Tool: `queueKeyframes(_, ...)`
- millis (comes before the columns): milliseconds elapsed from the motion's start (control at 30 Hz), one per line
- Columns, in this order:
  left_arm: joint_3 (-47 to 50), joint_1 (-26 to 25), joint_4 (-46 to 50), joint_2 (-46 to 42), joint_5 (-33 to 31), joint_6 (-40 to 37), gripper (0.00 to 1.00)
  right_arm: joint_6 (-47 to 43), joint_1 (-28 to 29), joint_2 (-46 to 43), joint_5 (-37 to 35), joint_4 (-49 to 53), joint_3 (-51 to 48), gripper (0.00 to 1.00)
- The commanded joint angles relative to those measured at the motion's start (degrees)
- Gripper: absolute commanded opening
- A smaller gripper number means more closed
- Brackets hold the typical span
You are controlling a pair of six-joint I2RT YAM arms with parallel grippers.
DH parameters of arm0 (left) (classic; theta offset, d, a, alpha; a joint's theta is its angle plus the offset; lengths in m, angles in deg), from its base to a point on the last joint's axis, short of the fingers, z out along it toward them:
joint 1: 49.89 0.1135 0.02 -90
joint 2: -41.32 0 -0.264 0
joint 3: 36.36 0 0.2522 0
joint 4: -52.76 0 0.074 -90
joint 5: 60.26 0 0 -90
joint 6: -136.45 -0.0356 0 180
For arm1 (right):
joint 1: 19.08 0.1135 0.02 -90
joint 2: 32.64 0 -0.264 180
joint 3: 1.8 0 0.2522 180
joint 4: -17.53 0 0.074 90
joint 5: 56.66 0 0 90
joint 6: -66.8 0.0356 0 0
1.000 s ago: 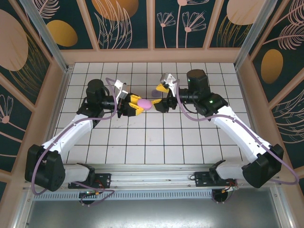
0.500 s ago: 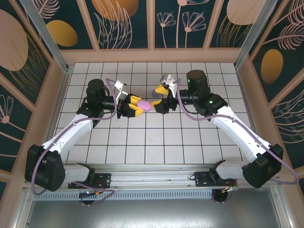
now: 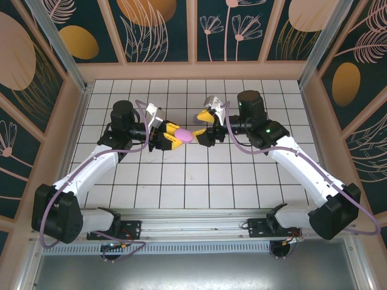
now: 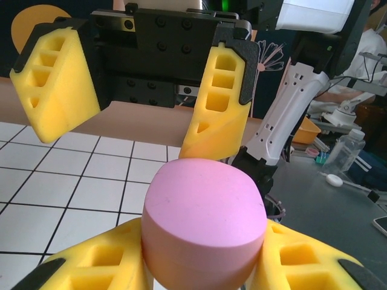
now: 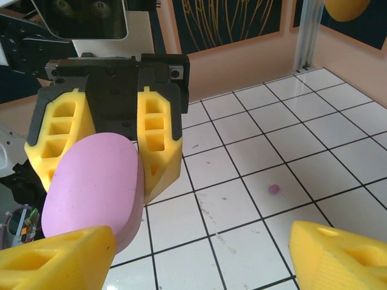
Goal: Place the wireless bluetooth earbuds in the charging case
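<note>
Centrally over the white grid-tiled table [image 3: 254, 181], the two arms meet nose to nose. The left gripper [image 3: 174, 135] is clamped on a rounded pink plastic charging case [image 3: 184, 133]. In the left wrist view its yellow foam fingers [image 4: 91, 269] press the case's flanks at 8 and 4 o'clock, and the case bulges up between them, a faint seam showing near its lower edge.

The right gripper [image 3: 203, 122] sits at 3 o'clock of the case in the top view, jaws spread wide and holding nothing. From the left wrist, its two yellow fingers hang at 11 and 12 o'clock above the case. The nearer one is just behind the case; whether it touches cannot be told.

In the right wrist view the case lies at 9 o'clock, pinched between the left gripper's fingers. The right gripper's own fingertips [image 5: 338, 254] sit at 7 and 5 o'clock, far apart. One tiny pinkish-purple plastic earbud [image 5: 274, 189] rests alone on a white tile at 3 o'clock of the case, well apart from it and from both grippers.
</note>
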State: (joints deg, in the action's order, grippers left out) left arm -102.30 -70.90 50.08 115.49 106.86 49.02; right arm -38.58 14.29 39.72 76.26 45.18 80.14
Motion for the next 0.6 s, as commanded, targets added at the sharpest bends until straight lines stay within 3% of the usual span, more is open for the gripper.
queueKeyframes(0,-2.4,-0.5,-1.6,0.8,-8.0,-1.0,0.1,3.4,0.4,-2.6,1.7,-0.7,-1.7,0.78)
queueKeyframes(100,-2.2,-0.5,-1.8,0.4,-9.4,-1.4,0.1,7.8,-1.6,-4.0,-5.5,-3.6,-3.4,0.77)
queueKeyframes(167,-1.5,-0.5,-3.3,-0.1,-11.0,-1.0,0.1,8.5,-1.7,-4.4,-6.0,-4.4,-4.1,0.77)
queueKeyframes(433,-0.8,-0.5,-5.1,-0.1,-12.1,0.3,0.1,6.1,-1.4,-7.4,2.0,-9.0,-6.6,0.78)
queueKeyframes(567,-0.7,-0.5,-6.0,0.0,-10.8,1.2,0.1,1.8,1.6,-4.7,1.0,-4.0,-3.5,0.79)
